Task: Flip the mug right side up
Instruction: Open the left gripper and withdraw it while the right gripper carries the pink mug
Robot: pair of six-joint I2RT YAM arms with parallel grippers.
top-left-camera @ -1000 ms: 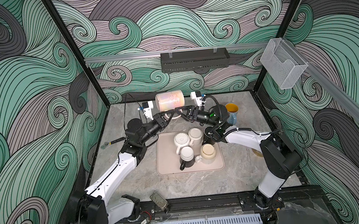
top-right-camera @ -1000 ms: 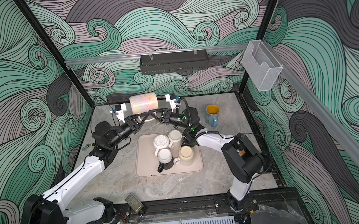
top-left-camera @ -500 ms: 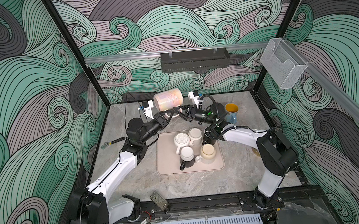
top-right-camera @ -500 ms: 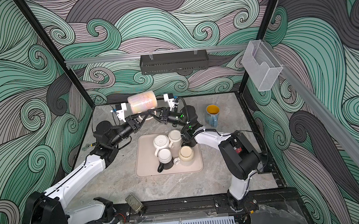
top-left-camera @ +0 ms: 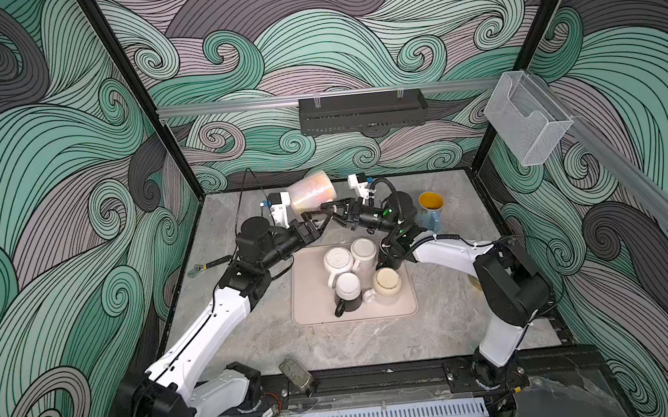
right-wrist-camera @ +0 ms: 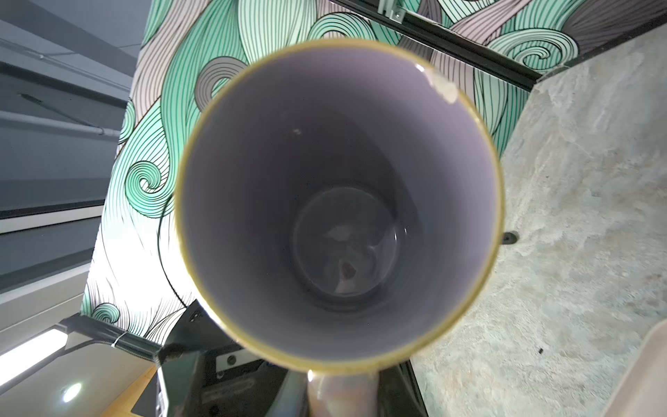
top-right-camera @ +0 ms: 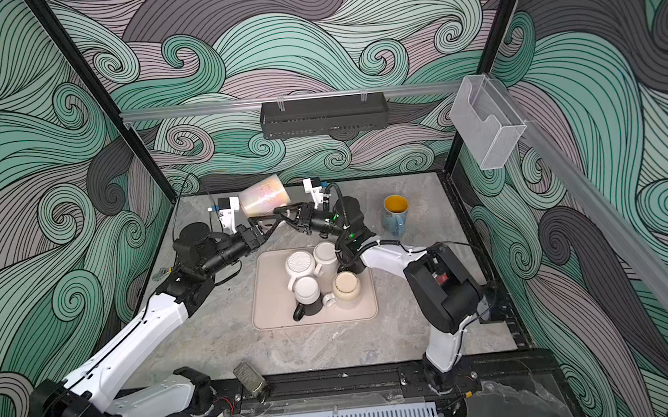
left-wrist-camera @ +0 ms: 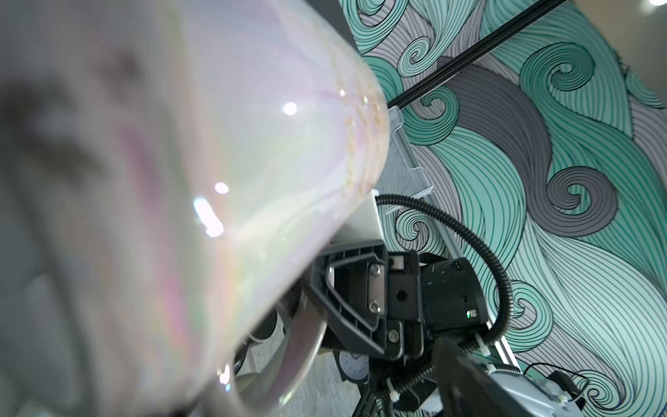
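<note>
Tilted off the level it held a second ago, the mug point(top-left-camera: 310, 191) hangs in the air behind the tray point(top-left-camera: 312, 303), its mouth turned to the right and not yet upright. The left tool point(top-left-camera: 319, 221) has let go, and its jaws now stand apart just beside the handle point(right-wrist-camera: 339, 391). The right tool point(top-left-camera: 334, 211) alone carries the load, pinched shut on that handle, as its wrist view into the mug's mouth shows.

A one-sided pinch on a smooth, glossy handle looks risky. The body could swing round in the grip as the wrist turns, or slip free and drop onto the counter point(top-left-camera: 378, 339) or the crockery on the tray. The left tool, so near, could also knock the mug as it backs away.

Seven mugs are in view:
- one held in the air
- four other mugs point(top-left-camera: 337, 259) bottoms-up on the tray
- one black mug at the tray's back right, partly hidden by the right arm
- one blue mug point(top-left-camera: 430, 210) upright behind the tray's right corner

There are also two arms, one tray, and one wrench point(top-left-camera: 208, 265) left of the tray.
</note>
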